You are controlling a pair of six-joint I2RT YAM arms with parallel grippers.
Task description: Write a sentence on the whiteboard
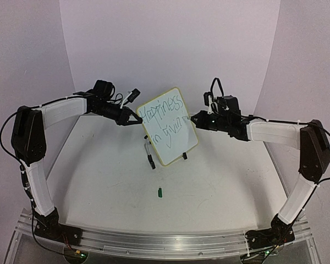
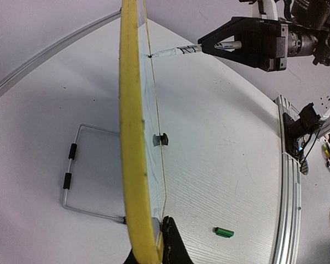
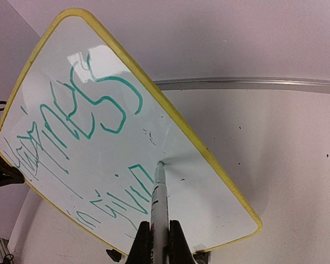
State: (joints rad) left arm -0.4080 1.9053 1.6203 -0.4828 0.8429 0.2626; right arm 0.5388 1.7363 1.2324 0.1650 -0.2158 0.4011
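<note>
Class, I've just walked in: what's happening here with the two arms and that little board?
The left gripper is clamped on the edge of the whiteboard, holding it up. The right gripper grips a pen with its tip against the board, near the end of the second line of the green sentence. A green cap lies loose on the table.

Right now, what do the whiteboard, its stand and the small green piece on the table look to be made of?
Whiteboard: glossy coated face, light glare on it; matte yellow rim, likely plastic. Stand: thin bent wire, silvery, probably metal, with black sleeves. Green piece: smooth, probably plastic.
</note>
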